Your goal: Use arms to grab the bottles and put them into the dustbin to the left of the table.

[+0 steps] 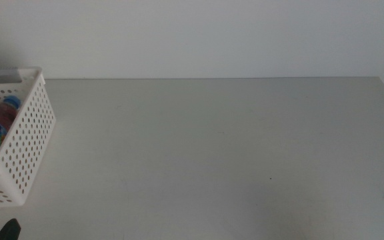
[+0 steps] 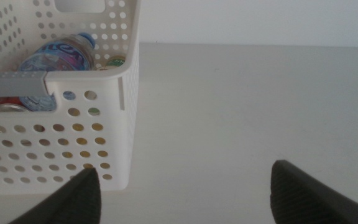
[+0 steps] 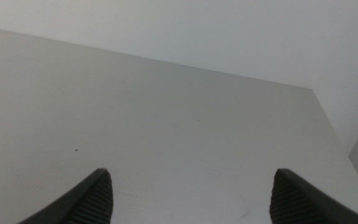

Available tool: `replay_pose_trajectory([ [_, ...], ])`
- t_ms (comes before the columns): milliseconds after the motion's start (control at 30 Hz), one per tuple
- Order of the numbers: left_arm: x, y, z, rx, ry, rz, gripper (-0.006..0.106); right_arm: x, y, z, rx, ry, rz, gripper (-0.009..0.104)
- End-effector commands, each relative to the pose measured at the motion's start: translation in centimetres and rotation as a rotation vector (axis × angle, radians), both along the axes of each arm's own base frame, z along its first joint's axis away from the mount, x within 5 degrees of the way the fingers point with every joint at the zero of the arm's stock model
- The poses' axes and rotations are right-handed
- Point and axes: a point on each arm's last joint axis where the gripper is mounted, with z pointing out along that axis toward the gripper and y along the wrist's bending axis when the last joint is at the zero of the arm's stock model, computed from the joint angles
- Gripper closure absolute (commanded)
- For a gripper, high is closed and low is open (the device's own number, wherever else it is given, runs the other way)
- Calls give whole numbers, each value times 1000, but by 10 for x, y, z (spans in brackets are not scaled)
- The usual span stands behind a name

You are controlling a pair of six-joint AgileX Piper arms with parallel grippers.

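water bottle (image 2: pixel 58 55) in white perforated basket (image 1: pixel 29 143) at table's (image 1: pixel 212 147) left edge, red can (image 2: pixel 8 104) beside it, more below, unclear. left gripper (image 2: pixel 182 193) agape, empty, near basket corner; right gripper (image 3: pixel 188 196) agape, empty, parked. risk: left jaw clips basket on next swing, shoves it off edge.

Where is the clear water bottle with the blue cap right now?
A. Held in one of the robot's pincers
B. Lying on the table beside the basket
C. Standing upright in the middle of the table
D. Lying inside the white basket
D: the water bottle lies on its side inside the white basket, and both the left pincer and the right pincer are open and hold nothing.
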Motion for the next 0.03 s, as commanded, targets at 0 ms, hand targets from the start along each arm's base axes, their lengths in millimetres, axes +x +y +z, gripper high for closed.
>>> replay_pose_trajectory([
  [0, -1, 0, 8, -28, -102, 1, 7, -1, -1, 12, -2, -113, -17, 31],
])
